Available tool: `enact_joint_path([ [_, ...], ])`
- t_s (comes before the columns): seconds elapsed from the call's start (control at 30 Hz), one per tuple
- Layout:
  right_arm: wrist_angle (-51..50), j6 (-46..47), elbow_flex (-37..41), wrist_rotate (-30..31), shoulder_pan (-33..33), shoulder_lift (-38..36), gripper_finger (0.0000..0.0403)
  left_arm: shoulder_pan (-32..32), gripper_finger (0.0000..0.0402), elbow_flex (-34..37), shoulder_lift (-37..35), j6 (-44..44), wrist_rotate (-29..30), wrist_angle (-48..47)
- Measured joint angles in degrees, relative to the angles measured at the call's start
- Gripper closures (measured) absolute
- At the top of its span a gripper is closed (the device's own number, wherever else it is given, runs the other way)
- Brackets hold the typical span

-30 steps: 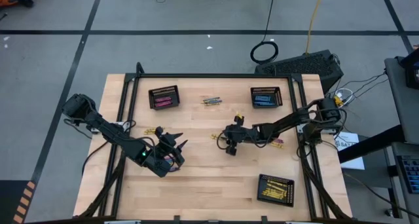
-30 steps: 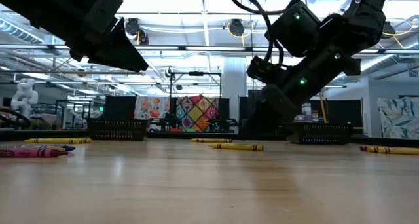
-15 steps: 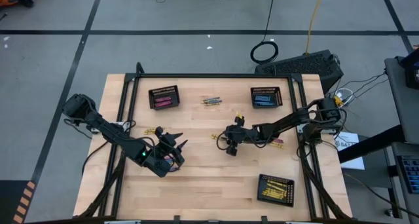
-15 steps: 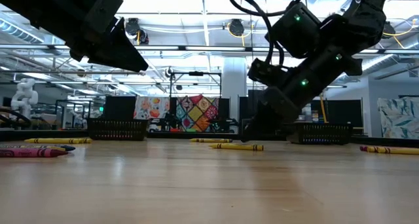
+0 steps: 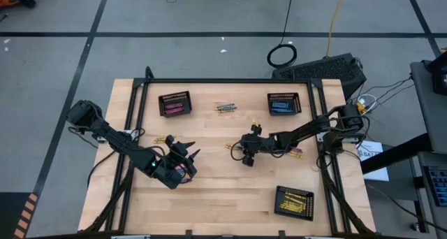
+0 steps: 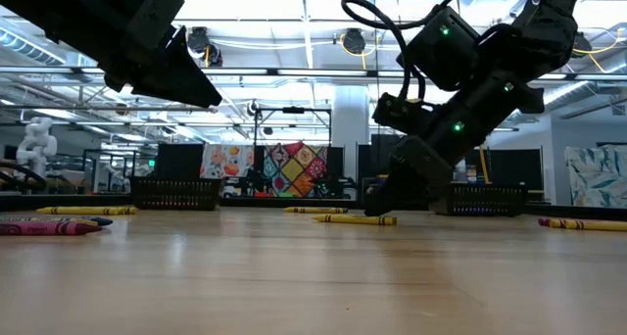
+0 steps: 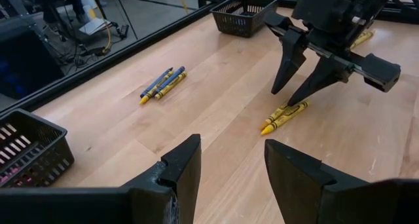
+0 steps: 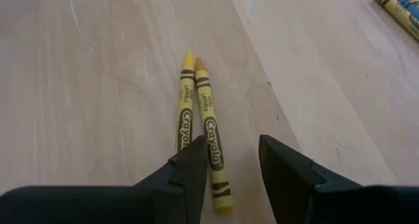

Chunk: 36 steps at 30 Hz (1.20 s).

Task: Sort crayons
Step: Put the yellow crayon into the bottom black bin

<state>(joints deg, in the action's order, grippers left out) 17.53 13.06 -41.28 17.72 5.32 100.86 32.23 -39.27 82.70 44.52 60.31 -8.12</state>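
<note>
Right gripper [image 7: 302, 80] at centre of the high view, fingers parted and over two yellow crayons [image 8: 204, 139], one butt end hidden under the left finger, left gripper [image 5: 183, 157] lower left, fingers apart and empty, basket contents hard to read

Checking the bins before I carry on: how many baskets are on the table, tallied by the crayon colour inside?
Basket of pink crayons: 1
Basket of blue crayons: 1
Basket of yellow crayons: 1
Total: 3 baskets
</note>
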Motion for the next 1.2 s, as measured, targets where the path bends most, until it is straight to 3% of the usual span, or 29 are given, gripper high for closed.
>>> enact_joint_path([
  [0.43,-3.59,-1.45,-0.02,-0.2,-2.49,-0.09,0.0283,0.0,0.0228,0.0,0.0,0.01,0.0,0.02],
  [0.57,-5.11,-4.55,-0.05,-0.62,-3.36,-0.11,0.0319,0.0,0.0228,0.0,0.0,0.01,0.0,0.11],
  [0.7,-7.4,-5.56,-0.2,-1.7,-4.35,-0.26,0.0386,0.04,0.0228,0.0,0.0,0.03,-0.02,0.13],
  [0.87,-9.04,-6.19,-0.12,3.36,-3.6,-0.92,0.0394,0.04,0.0228,0.0,0.0,0.03,-0.07,0.15],
  [1.07,-20.62,-3.38,-0.01,6.93,3.28,-10.48,0.04,0.04,0.0228,0.0,0.0,0.03,-1.84,0.2],
  [1.2,-42.06,2.79,-3.39,6.37,13.19,-20.49,0.0401,0.04,0.0228,0.0,0.01,0.02,-1.84,0.17],
])
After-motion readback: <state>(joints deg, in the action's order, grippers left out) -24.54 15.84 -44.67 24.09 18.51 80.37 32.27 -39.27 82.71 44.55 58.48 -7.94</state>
